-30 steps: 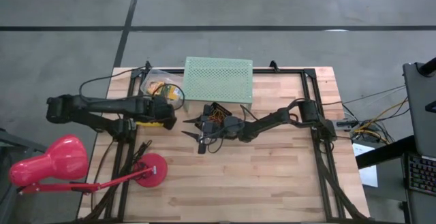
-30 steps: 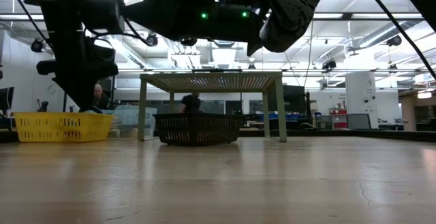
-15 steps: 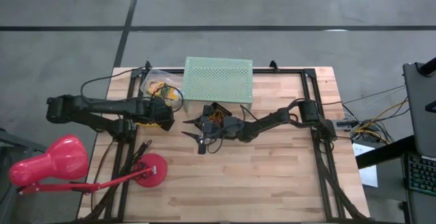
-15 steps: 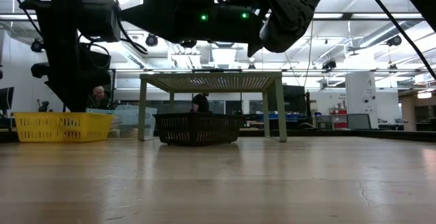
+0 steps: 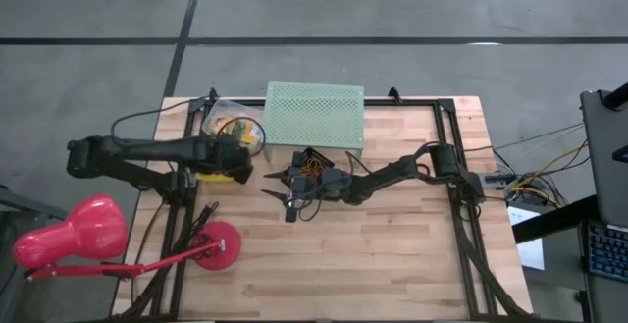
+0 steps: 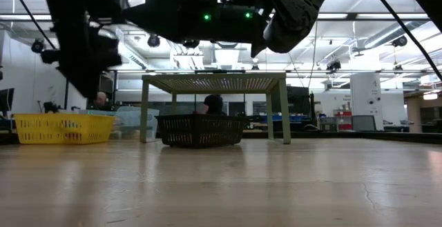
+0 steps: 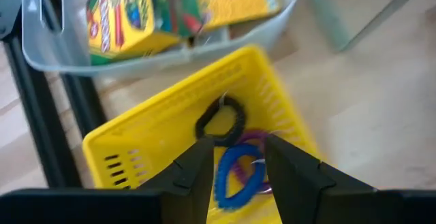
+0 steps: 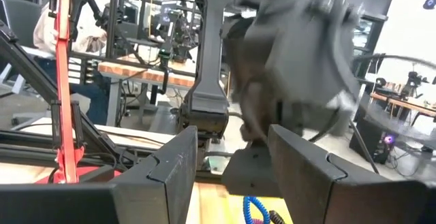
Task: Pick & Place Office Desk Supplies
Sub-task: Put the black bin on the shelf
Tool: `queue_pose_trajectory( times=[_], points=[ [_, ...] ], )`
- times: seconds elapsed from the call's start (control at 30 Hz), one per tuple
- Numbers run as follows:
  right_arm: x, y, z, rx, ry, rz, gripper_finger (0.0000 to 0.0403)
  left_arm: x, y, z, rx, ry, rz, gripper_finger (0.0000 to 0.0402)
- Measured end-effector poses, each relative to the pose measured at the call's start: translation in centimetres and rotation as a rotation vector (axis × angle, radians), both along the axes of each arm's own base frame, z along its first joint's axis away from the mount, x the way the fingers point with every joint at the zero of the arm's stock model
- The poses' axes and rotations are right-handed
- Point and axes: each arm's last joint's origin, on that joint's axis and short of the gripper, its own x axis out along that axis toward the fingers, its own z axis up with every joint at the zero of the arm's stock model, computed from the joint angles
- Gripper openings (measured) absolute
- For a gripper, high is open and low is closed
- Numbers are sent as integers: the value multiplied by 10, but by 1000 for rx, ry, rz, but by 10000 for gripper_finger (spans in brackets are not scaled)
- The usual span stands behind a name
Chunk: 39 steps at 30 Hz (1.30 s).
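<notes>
My left gripper [image 7: 236, 171] hangs open over a yellow basket [image 7: 146, 135] at the table's left [image 5: 218, 175], its fingers pointing steeply down. In the basket lie a black ring roll [image 7: 221, 120], a blue ring roll [image 7: 238, 178] and a purple rubber band [image 7: 253, 137]; nothing sits between the fingers. Beyond the basket, a clear bin [image 7: 82, 52] holds yellow printed boxes [image 7: 126, 16]. My right gripper [image 5: 278, 187] stands open at mid-table, held level and pointing toward the left arm, beside a dark basket [image 5: 312, 160].
A mint-green perforated stand [image 5: 314, 114] sits at the far middle, with the dark basket just in front of it. A pink desk lamp [image 5: 71, 235] lies off the near left, its round base [image 5: 217, 244] on the table. The near half of the wooden table [image 5: 392, 264] is bare except for the lamp's base and cables at the left.
My left gripper has risen a little above the yellow basket, as the low view shows. My right arm has kept still.
</notes>
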Motion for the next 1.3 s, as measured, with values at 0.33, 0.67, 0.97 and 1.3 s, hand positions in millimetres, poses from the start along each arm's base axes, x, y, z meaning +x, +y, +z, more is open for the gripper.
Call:
queue_pose_trajectory(
  times=[0.33,0.67,0.97,1.3],
  points=[
    [-1,2,-2,-14,133,4,178,23,2,58,22,-214,-22,133],
    [-42,1,49,3,533,6,178,52,-34,96,277,-448,-419,133],
    [-85,2,71,-17,653,17,178,22,-97,107,339,-601,-584,133],
    [-115,-3,80,-65,679,-49,178,-13,-126,113,519,-634,-743,133]
  ],
)
